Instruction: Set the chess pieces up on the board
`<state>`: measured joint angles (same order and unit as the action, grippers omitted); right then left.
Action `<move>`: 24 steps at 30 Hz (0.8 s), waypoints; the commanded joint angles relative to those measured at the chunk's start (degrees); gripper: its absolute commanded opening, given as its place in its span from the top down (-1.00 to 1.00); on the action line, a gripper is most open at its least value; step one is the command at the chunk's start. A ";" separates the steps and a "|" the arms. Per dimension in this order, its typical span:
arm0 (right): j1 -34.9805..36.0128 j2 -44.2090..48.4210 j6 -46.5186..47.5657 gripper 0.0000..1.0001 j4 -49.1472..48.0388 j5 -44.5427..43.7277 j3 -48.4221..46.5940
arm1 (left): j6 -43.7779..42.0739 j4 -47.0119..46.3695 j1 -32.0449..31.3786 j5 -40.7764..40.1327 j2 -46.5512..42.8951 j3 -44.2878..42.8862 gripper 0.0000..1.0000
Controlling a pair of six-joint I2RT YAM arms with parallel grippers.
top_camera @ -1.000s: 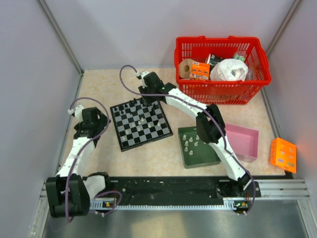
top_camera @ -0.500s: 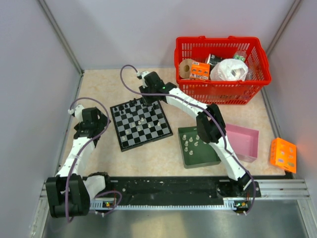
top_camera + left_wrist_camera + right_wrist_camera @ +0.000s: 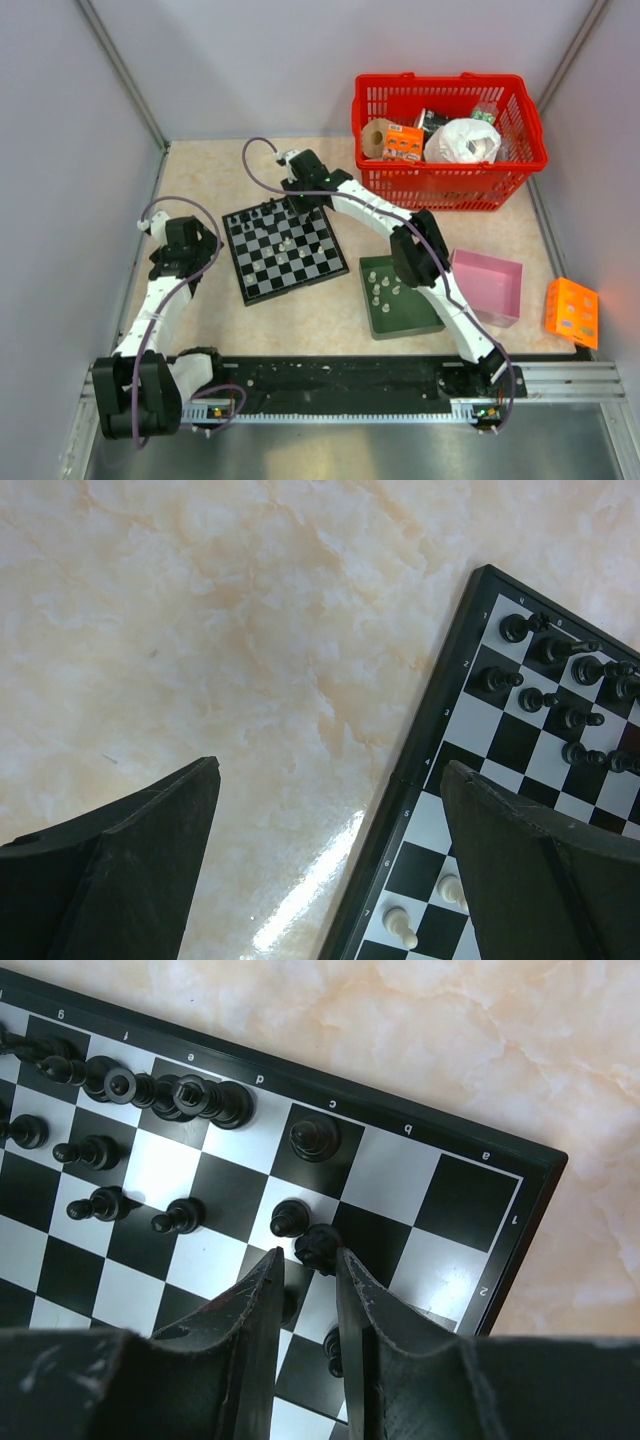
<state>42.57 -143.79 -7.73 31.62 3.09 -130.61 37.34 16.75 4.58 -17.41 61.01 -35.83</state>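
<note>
The board (image 3: 283,268) lies left of centre on the table. Black chess pieces (image 3: 150,1090) stand in its far rows, and two whitish ones (image 3: 400,926) show near its left edge. My right gripper (image 3: 297,200) reaches over the board's far right corner. In the right wrist view its jaws (image 3: 308,1252) stand narrow, with the head of a black chess piece (image 3: 318,1247) between the fingertips. My left gripper (image 3: 332,765) hangs open and holds nothing; it is over the bare table at the board's left edge (image 3: 420,780).
A dark green tray (image 3: 400,318) with several whitish pieces (image 3: 385,285) sits right of the board. A pink box (image 3: 488,287) lies beside it and an orange box (image 3: 571,310) farther right. A red basket (image 3: 450,135) of goods stands at the back right.
The right gripper's jaws have narrowed a little around the black piece, and it has lowered slightly. The left arm has not moved.
</note>
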 commanded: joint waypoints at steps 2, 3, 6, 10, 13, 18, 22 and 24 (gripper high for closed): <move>-0.38 -0.09 -0.45 0.49 -0.41 -0.37 -2.64 | -0.34 -0.93 0.25 -0.34 -0.90 -2.22 -0.94; -0.29 -0.09 -0.36 0.50 -0.41 -0.46 -2.72 | -0.25 -0.93 0.25 -0.26 -0.81 -2.22 -0.94; -0.47 -0.35 -0.10 0.56 -0.41 -0.63 -3.16 | -0.25 -1.02 0.25 -0.26 -0.81 -2.05 -0.94; -0.73 -0.88 0.08 0.63 -0.42 -0.63 -3.87 | -0.16 -1.02 0.25 -0.34 -0.72 -2.05 -0.94; -0.82 -1.14 0.25 0.70 -0.42 -0.98 -4.83 | -0.25 -1.11 0.25 -0.34 -0.72 -1.96 -0.94; -1.26 -2.29 -0.10 0.80 -0.50 -1.51 -7.20 | -0.25 -1.20 0.25 -0.17 -0.46 -2.13 -0.94; -1.52 -3.52 -0.27 0.81 -0.59 -1.86 -8.52 | -0.17 -1.28 0.25 -0.08 -0.11 -2.13 -0.94; -1.52 -4.31 -0.36 0.81 -0.77 -2.65 -9.22 | -0.16 -1.28 0.25 -0.08 -0.02 -2.13 -0.94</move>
<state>41.60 -145.53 -7.70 32.14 1.91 -136.31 37.36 16.73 4.58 -17.41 61.01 -35.86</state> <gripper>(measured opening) 0.105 0.972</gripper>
